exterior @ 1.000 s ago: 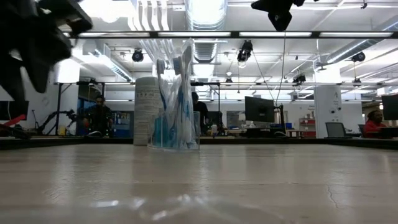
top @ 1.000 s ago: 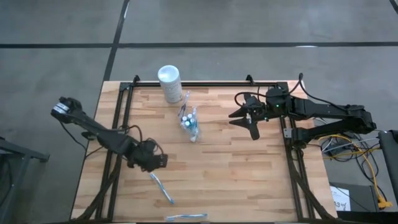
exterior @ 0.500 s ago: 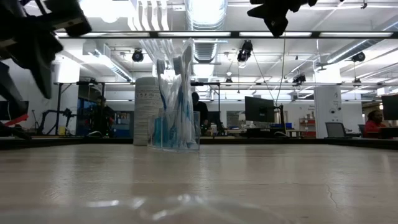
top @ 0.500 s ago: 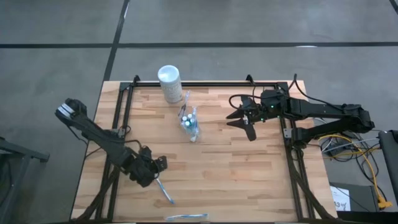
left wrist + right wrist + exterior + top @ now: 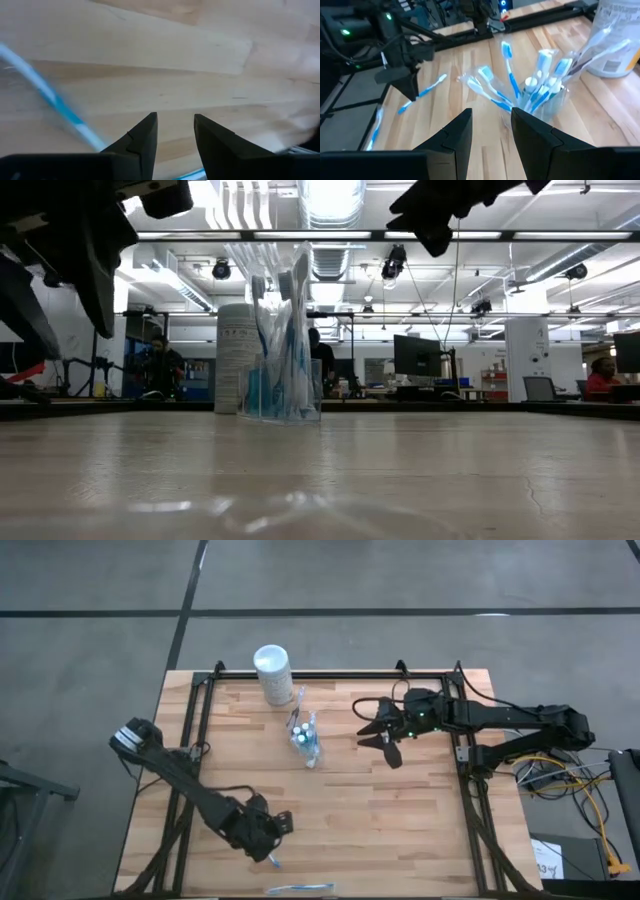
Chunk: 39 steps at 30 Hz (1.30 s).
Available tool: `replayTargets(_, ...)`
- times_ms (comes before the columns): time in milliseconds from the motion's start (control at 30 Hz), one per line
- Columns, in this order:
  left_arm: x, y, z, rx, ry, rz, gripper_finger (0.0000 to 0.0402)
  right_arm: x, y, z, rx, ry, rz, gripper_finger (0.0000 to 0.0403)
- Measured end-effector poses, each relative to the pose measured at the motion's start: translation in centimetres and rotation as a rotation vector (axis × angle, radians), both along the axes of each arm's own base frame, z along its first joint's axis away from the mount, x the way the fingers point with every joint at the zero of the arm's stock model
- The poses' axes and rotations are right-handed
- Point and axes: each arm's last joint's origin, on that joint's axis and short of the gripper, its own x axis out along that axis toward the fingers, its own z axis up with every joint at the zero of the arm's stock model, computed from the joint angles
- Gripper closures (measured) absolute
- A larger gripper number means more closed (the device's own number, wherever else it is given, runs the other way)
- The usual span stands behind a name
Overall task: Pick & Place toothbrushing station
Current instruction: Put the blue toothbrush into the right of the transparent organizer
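My left gripper has its two fingers a little apart, with wood and a bit of a toothbrush on the table showing between them, and it holds nothing. It hangs low over the near-left part of the wooden table, just beside a loose blue-and-white toothbrush that lies flat on the boards. My right gripper also stands partly open and empty, above the table on the right of the toothbrushing station.

Compared with a second ago, my left gripper has moved toward the near edge and now is at the loose toothbrush. My right gripper has moved a little to the left, closer to the station. The station and the white cylinder did not move.

The station stands upright in the middle of the far half of the table, full of toothbrushes, with the white cylinder just behind it, near the far edge. A second loose toothbrush lies at the near edge. The table is made of light wooden strips with a black frame on the sides. Behind it the low view shows a big hall with ceiling lights, monitors and some people sitting far away.

The clear walls of the station are hard to see on the wood. In the low view my two grippers are cut off at the top.
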Motion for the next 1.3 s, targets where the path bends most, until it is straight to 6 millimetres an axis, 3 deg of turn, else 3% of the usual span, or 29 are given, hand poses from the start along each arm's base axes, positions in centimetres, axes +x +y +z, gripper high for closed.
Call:
replayTargets(167, -0.8, 0.2, 2.0, 0.001, 0.151, -0.035, 0.027, 1.0, -0.1, -1.2, 0.007, 0.05, 0.0, 0.0271)
replayTargets(300, -1.2, 0.6, 4.8, 0.012, 0.165, -0.03, 0.0277, 2.0, -0.3, -2.4, 0.013, 0.099, 0.0, 0.0271)
replayTargets(400, -1.7, 1.0, 5.9, 0.04, 0.202, -0.03, 0.0284, 2.7, -0.4, -3.6, 0.019, 0.145, -0.001, 0.0271)
replayTargets(800, -2.8, 1.0, 6.2, 0.067, 0.228, -0.06, 0.0299, 6.1, -1.0, -9.1, 0.073, 0.332, 0.008, 0.0271)
replayTargets(867, -3.0, 0.8, 6.2, 0.068, 0.228, -0.068, 0.0299, 6.4, -0.9, -8.9, 0.097, 0.286, 0.084, 0.0271)
replayTargets(1033, -3.1, 0.6, 6.2, 0.07, 0.229, -0.077, 0.0299, 6.2, -0.6, -5.7, 0.051, 0.073, 0.158, 0.0271)
replayTargets(1200, -3.4, 0.6, 6.1, 0.086, 0.246, -0.082, 0.0299, 3.1, -0.1, -2.3, -0.053, -0.136, 0.217, 0.0271)
replayTargets(1300, -3.6, 0.7, 6.0, 0.097, 0.259, -0.081, 0.0299, 0.6, 0.5, -1.7, -0.057, -0.287, 0.286, 0.0271)
